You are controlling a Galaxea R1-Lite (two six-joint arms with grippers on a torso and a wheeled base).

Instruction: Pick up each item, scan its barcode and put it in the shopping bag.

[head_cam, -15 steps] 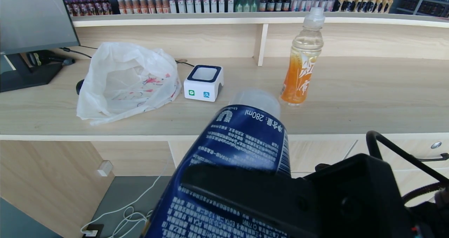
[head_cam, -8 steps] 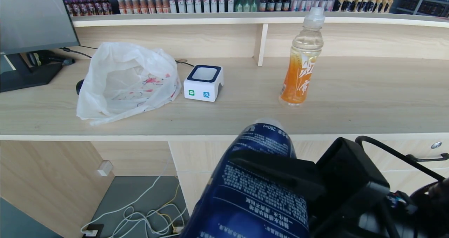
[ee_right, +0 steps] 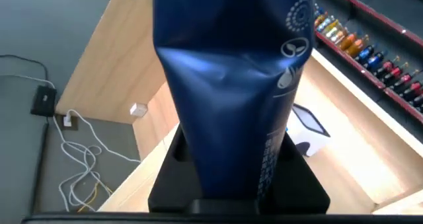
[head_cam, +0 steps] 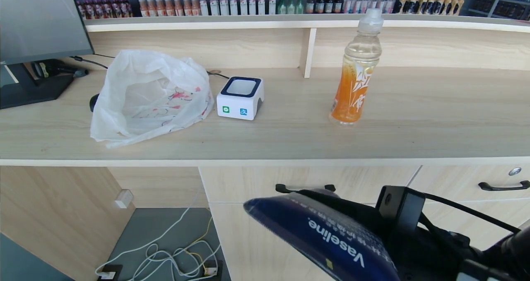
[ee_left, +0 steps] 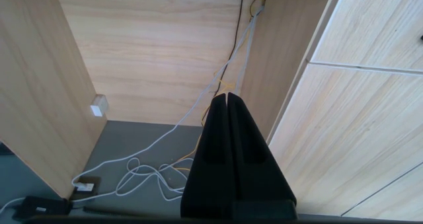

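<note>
My right gripper [head_cam: 352, 214] is shut on a dark blue lotion tube [head_cam: 327, 235], held in front of the counter with its flat crimped end to the left. The tube [ee_right: 231, 78] runs out from that gripper [ee_right: 231, 164] in the right wrist view. A white plastic shopping bag [head_cam: 145, 94] lies open on the counter's left part. Beside it stands the white barcode scanner [head_cam: 241, 97] with a dark-rimmed window on top. An orange drink bottle [head_cam: 356, 72] stands upright right of the scanner. My left gripper [ee_left: 228, 100] hangs below the counter, fingers pressed together, holding nothing.
A monitor [head_cam: 39, 20] on a black stand sits at the counter's far left. A raised shelf with a divider [head_cam: 308, 51] runs behind the counter, with rows of bottles beyond. Drawers with black handles [head_cam: 503, 186] lie under the counter. Cables [head_cam: 165, 256] trail on the floor.
My right gripper has dropped to just above counter height and turned the tube from standing steeply to lying nearly flat. Bag, scanner and bottle have not moved.
</note>
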